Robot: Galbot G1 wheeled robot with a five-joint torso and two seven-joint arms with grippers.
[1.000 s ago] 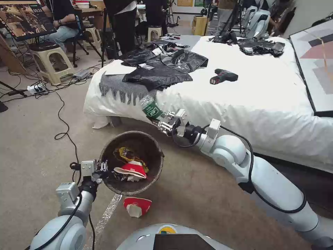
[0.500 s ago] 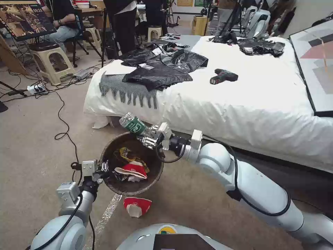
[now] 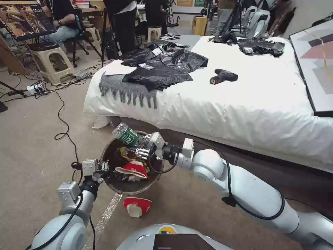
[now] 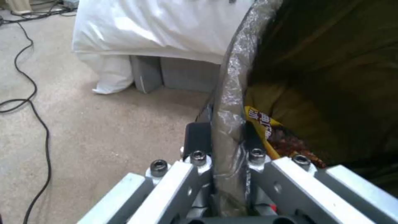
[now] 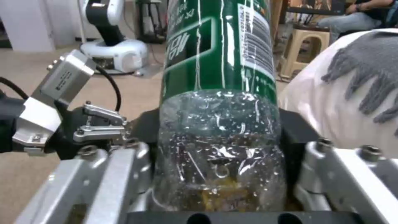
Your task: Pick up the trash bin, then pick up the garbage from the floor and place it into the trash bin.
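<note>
The trash bin, round and lined with a dark bag, hangs just above the carpet with my left gripper shut on its rim. Inside lie a crushed red-and-white cup and a yellow snack wrapper. My right gripper is opening around a clear green-labelled bottle and holds it over the bin's far rim; up close the bottle sits between the pads. Another crushed red-and-white cup lies on the floor just in front of the bin.
A bed with a white cover stands right behind the bin, carrying black plastic sheets, a grey fringed cloth and a power drill. Cables trail over the carpet at the left, near stools.
My right arm has swung the bottle left and down from the bed's edge to above the bin's far rim. The left gripper and the bin have stayed put.
</note>
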